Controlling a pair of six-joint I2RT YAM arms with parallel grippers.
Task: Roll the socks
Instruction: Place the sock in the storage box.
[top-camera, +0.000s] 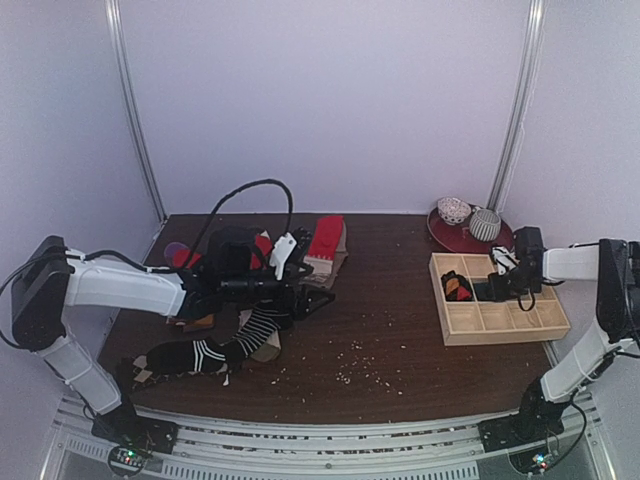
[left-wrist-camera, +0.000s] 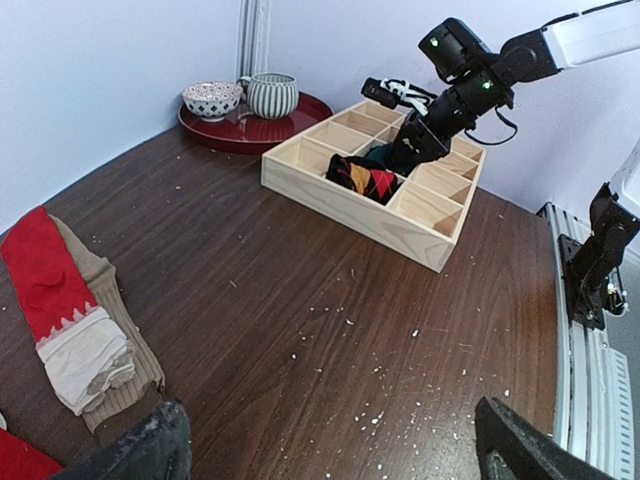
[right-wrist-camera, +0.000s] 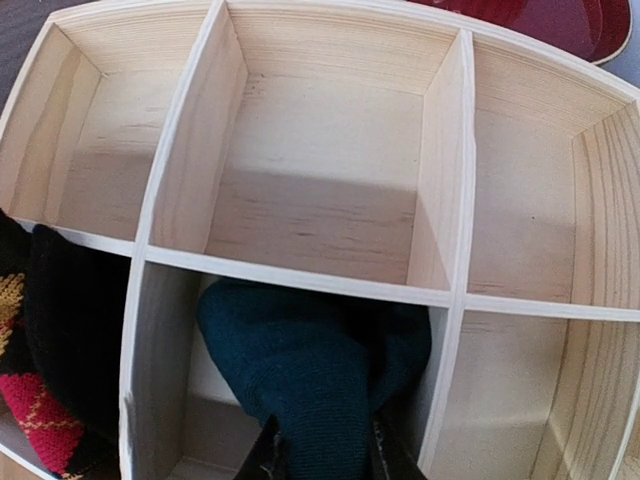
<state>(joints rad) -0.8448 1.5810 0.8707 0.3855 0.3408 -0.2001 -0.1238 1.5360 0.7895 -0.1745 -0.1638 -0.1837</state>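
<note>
My right gripper is shut on a rolled dark teal sock inside a middle compartment of the wooden divider box. A rolled black sock with orange-red argyle diamonds sits in the compartment to its left. My left gripper is open and empty, well above bare table. A red-and-beige pair lies flat beyond it. A black-and-white striped pair lies under the left arm.
A dark red plate with a patterned bowl and a striped cup stands behind the box. More red fabric lies at the far left. White crumbs dot the table's front middle.
</note>
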